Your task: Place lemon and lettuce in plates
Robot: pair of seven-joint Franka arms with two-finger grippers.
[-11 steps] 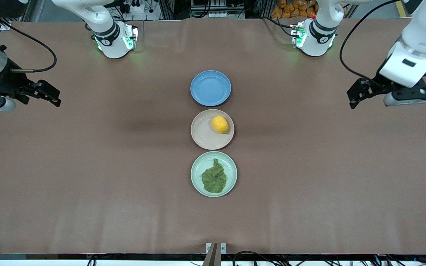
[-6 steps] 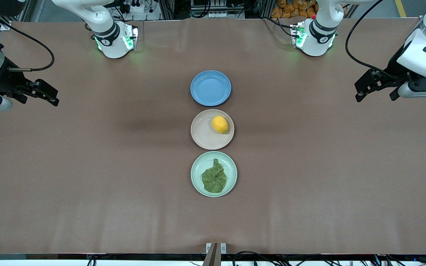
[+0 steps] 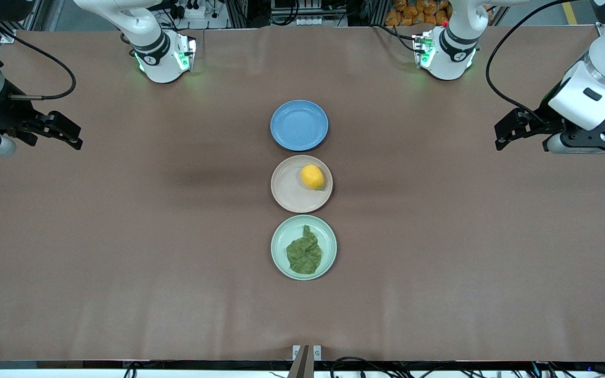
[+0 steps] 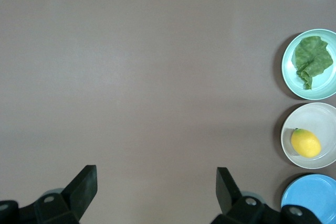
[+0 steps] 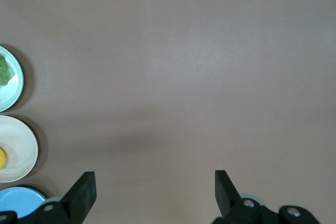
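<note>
The lemon (image 3: 312, 177) lies in the beige-pink plate (image 3: 288, 191) at the table's middle. The lettuce (image 3: 304, 253) lies in the mint green plate (image 3: 281, 233), which is nearer to the front camera. Both show in the left wrist view: lemon (image 4: 305, 142), beige-pink plate (image 4: 315, 119), lettuce (image 4: 312, 60), mint green plate (image 4: 293, 77). My left gripper (image 3: 503, 135) is open and empty over bare table at the left arm's end (image 4: 156, 182). My right gripper (image 3: 69, 135) is open and empty over bare table at the right arm's end (image 5: 155, 184).
A blue plate (image 3: 299, 125) sits empty, farther from the front camera than the beige-pink plate. The three plates stand in a row. In the right wrist view the plates (image 5: 16, 148) show at the edge. The brown table (image 3: 439, 252) spreads around them.
My left gripper has shifted over the table's left-arm end, first up and outward, then back toward the middle. My right gripper has drifted slightly outward. The plates and food have not moved.
</note>
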